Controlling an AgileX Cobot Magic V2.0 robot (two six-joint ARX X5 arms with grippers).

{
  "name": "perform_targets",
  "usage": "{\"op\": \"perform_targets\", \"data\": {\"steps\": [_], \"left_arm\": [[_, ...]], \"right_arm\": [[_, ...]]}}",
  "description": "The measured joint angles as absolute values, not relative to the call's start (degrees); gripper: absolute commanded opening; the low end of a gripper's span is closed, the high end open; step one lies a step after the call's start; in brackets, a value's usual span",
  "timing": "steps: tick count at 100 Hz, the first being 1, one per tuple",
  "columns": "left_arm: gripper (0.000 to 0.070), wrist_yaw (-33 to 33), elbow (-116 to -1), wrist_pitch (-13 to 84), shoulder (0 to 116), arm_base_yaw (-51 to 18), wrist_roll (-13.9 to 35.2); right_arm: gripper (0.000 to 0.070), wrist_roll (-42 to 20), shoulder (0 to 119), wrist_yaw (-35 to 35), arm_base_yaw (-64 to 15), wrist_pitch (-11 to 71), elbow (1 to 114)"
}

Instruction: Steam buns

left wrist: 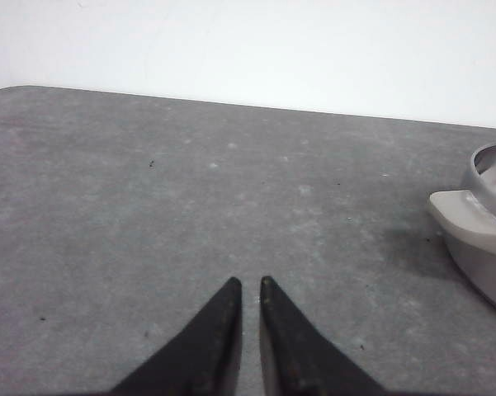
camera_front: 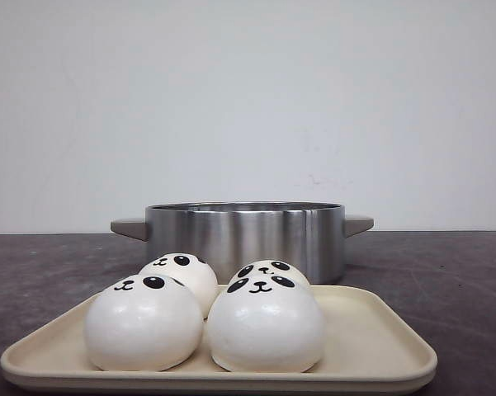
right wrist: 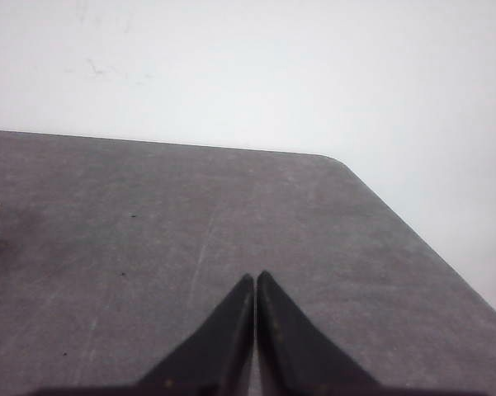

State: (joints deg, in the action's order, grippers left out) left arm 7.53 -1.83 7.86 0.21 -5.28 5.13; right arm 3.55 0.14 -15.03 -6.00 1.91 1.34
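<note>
Buns: four white buns [camera_front: 205,318] with black panda faces sit in a tight cluster on the tray, two in front and two behind, all dome up. The front left bun [camera_front: 143,322] and front right bun [camera_front: 265,325] touch or nearly touch each other. The back left bun [camera_front: 182,276] and back right bun [camera_front: 270,271] are partly hidden by the front pair.
Tray: a cream tray [camera_front: 380,346] with rounded corners and a low rim lies nearest the camera in the front view, on the table.
Pot: a steel pot [camera_front: 244,235] with grey side handles stands just behind the tray, open at the top; its inside is not visible from the front. Its rim and one handle [left wrist: 462,216] also show at the edge of the left wrist view.
Table: a dark grey mottled table [left wrist: 190,206] carries everything, with a white wall behind it.
Left gripper: left gripper [left wrist: 250,285] hovers over bare table near the pot, holding nothing, its black fingers nearly together with a thin gap between the tips.
Right gripper: right gripper [right wrist: 255,278] hangs over bare table near a rounded corner, fingers pressed together, holding nothing.
</note>
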Motion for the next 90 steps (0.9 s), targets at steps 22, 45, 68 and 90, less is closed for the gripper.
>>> {"op": "perform_targets", "data": {"steps": [22,45,68,90], "left_arm": [[0.0000,7.53,-1.83,7.86,0.21,-5.28,5.13],[0.0000,7.53,-1.83,7.86,0.21,-5.28,5.13],[0.0000,7.53,-1.83,7.86,0.21,-5.28,5.13],[0.0000,7.53,-1.83,7.86,0.21,-5.28,5.13]], "right_arm": [[0.0000,3.55,0.14,-15.03,-6.00,1.91,1.34],[0.0000,3.55,0.14,-15.03,-6.00,1.91,1.34],[0.0000,3.55,0.14,-15.03,-6.00,1.91,1.34],[0.0000,2.26,0.14,-12.99,-5.89,1.89,1.34]]}}
